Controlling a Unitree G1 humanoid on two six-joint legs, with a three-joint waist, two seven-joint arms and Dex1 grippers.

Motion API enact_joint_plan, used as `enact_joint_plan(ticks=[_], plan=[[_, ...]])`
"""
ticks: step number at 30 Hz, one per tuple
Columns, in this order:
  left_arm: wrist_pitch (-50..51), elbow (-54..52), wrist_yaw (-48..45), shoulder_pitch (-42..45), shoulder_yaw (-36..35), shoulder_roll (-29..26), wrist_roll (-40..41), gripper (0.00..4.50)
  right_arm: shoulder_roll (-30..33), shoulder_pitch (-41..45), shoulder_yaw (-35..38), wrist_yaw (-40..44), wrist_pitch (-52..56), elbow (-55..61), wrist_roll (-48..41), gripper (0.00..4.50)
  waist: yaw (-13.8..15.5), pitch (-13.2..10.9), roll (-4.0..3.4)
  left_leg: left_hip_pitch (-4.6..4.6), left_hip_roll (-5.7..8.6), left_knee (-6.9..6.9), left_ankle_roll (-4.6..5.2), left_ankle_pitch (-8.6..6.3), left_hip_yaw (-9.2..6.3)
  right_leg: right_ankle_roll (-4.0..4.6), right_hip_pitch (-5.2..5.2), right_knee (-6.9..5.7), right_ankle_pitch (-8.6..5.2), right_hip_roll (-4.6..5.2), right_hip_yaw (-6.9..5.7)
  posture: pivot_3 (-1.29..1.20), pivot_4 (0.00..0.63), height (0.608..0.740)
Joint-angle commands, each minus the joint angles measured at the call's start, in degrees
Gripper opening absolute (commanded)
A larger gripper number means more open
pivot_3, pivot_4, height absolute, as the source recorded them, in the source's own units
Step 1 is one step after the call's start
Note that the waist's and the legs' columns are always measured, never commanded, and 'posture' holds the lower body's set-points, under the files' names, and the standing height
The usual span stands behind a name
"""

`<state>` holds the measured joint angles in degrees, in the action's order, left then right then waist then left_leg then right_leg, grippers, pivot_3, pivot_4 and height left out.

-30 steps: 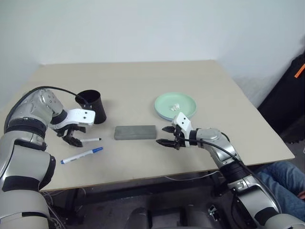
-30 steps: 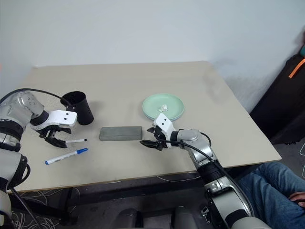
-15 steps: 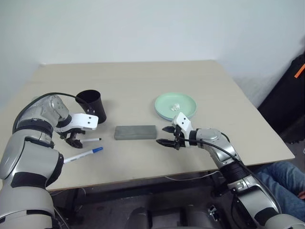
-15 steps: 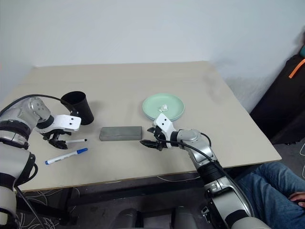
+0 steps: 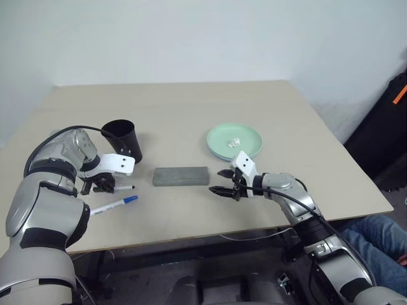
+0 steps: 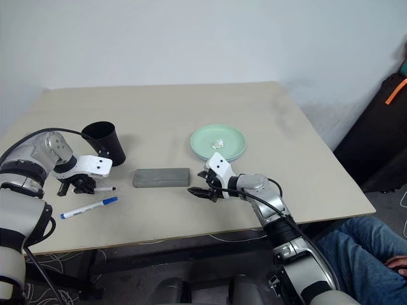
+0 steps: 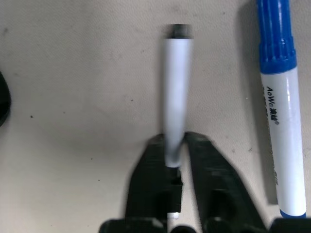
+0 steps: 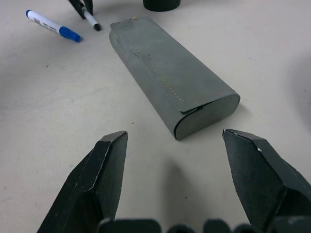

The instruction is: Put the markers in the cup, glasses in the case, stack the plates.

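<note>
My left gripper (image 5: 102, 186) points down at the table and is shut on the white barrel of the black-capped marker (image 7: 175, 97), which lies flat on the table. The blue-capped marker (image 5: 114, 205) lies just in front of it, apart. Right behind the left gripper stands the black cup (image 5: 124, 141), upright. The grey case (image 5: 180, 175) lies closed at the table's middle. My right gripper (image 8: 175, 141) is open, just off the case's right end, with nothing between its fingers. Behind it sits the mint green plate (image 5: 251, 136). The glasses are out of view.
A small white crumpled scrap (image 5: 234, 141) rests on the plate. The table's front edge (image 5: 210, 232) runs close below both grippers. A person's leg in jeans (image 5: 381, 232) and a black bag (image 5: 385, 133) are off the table's right side.
My left gripper sank a little onto the black-capped marker and closed on its barrel. The right arm has kept still.
</note>
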<state>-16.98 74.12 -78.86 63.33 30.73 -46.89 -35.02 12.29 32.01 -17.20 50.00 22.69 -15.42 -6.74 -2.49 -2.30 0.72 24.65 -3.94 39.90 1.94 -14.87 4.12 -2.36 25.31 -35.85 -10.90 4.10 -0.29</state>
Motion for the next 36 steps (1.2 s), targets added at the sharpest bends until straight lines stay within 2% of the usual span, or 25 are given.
enact_joint_plan(ticks=[1, 6, 10, 14, 19, 28, 36], plan=[[-0.45, -0.13, -0.22, 1.12, -0.20, -0.36, -0.20, 0.01, -0.01, 0.64, 0.86, -0.29, -0.18, 2.49, -0.63, 3.37, 0.00, 0.00, 0.00, 0.00, 0.00, 0.00, 0.00, 0.00, -0.01, 0.00, 0.00, -0.01, 0.00, 0.00, 0.00, 0.00, 0.000, 0.740], [1.88, -0.77, -4.32, 2.00, -5.06, 0.90, 5.40, 0.01, -0.03, 0.72, 0.82, -0.17, -0.21, 2.48, -0.66, 3.37, 0.01, 0.00, 0.00, 0.00, 0.00, 0.00, -0.02, 0.01, 0.00, 0.00, -0.01, -0.01, 0.00, 0.00, 0.00, 0.00, 0.000, 0.740], [7.76, -3.27, -12.72, 4.68, -12.94, 4.05, 16.09, 0.01, 0.17, 0.60, 0.80, -0.01, -0.22, 2.52, -0.64, 3.37, 0.05, 0.00, 0.02, 0.02, 0.00, 0.07, -0.04, 0.02, 0.00, 0.00, -0.04, -0.01, 0.00, 0.01, -0.01, 0.00, 0.000, 0.740], [13.67, -7.48, -13.64, 6.76, -19.42, 6.52, 26.18, 0.01, 0.18, 0.56, 0.76, 0.09, -0.21, 2.53, -0.64, 3.37, -0.24, -0.01, 0.03, 0.05, 0.00, 0.19, 0.00, -0.01, -0.01, -0.02, -0.06, 0.00, 0.00, 0.02, 0.03, 0.00, 0.000, 0.740], [16.96, -10.76, -4.61, 8.57, -28.05, 7.49, 32.73, 0.01, 0.20, 0.53, 0.82, 0.01, -0.19, 2.72, -0.66, 3.37, -0.56, -0.01, 0.02, 0.03, 0.00, 0.17, 0.03, -0.02, -0.04, -0.05, -0.02, -0.01, -0.01, -0.02, 0.08, 0.00, 0.000, 0.740], [12.73, -12.51, 17.50, 2.58, -36.50, 1.82, 35.59, 0.01, 1.41, 0.08, 1.17, 0.21, 0.05, 3.58, -0.77, 3.37, -0.43, 0.00, 0.02, -0.01, 0.01, 0.15, -0.04, -0.02, 0.00, -0.05, -0.02, -0.05, -0.01, -0.02, 0.14, 0.00, 0.000, 0.740], [11.01, -16.98, 23.63, -5.01, -41.42, 2.31, 39.96, 0.01, 1.24, 0.63, 0.46, 0.85, 0.07, 3.21, -0.73, 3.37, 0.00, 0.01, 0.04, 0.00, 0.04, 0.18, -0.09, -0.03, 0.01, -0.04, -0.10, -0.02, -0.01, 0.02, 0.09, 0.00, 0.000, 0.740]])
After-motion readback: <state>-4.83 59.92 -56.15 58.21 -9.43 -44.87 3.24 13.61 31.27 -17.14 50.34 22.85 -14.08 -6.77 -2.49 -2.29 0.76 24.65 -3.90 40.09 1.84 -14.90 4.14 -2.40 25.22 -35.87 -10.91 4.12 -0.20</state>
